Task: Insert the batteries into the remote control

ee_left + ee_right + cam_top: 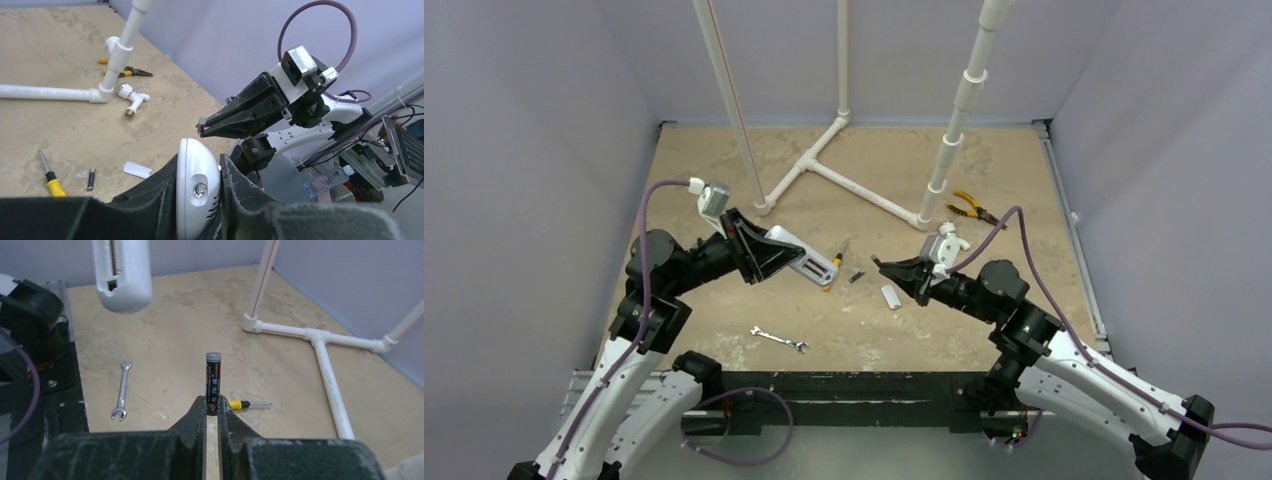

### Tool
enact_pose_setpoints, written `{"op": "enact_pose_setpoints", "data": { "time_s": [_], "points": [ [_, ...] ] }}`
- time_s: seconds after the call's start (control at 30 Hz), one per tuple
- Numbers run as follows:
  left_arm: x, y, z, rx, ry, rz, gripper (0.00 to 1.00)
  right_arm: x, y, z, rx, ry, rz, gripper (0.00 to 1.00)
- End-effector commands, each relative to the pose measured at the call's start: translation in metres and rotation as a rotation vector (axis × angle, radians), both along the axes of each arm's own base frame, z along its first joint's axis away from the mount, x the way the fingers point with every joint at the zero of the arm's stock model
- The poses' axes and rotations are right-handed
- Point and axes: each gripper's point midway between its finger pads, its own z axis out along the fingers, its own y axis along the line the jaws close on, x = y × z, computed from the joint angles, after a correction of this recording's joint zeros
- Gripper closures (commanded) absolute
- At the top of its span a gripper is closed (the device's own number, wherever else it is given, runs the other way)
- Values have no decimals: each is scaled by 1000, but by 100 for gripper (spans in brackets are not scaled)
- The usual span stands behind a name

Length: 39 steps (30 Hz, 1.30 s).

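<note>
My left gripper [199,160] is shut on the white remote control [196,182], lifted above the table; in the top view the remote control [816,266] sticks out of that gripper [786,255] toward the right. In the right wrist view the remote control [122,275] hangs at the upper left, its open battery slot showing. My right gripper [212,409] is shut on the lower end of a black battery [213,377] that stands upright out of the fingertips. The right gripper [882,265] points left, a short gap from the remote's end. A second battery [91,178] lies on the table.
A small white cover [891,296] lies below the right gripper. A yellow-handled screwdriver [245,404] and a wrench [779,340] lie on the table. Yellow-handled pliers [972,208] and a white pipe frame [844,180] stand toward the back.
</note>
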Motion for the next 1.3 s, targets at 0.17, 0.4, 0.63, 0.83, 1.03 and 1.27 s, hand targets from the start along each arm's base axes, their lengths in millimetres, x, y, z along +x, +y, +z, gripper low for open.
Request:
{"op": "enact_pose_setpoints", "data": {
  "time_s": [0.17,0.4,0.63,0.83,1.03,1.27],
  "points": [
    [-26,-10,24,-92,-215,-140,100,-46,17,23,-58,-261,322,100],
    [-39,-12,23,-103,-333,-201,100,-60,17,29,-60,-334,397,100],
    [-47,-14,26,-100,-400,-248,100,-68,11,40,-46,-417,409,100],
    [-58,-14,29,-99,-448,-295,100,-77,12,32,-89,-500,478,100],
    [-64,-12,32,-94,-468,-307,100,-84,12,32,-80,-590,509,100],
    [-63,-13,31,-97,-456,-304,100,-83,12,32,-79,-600,508,100]
  ]
}}
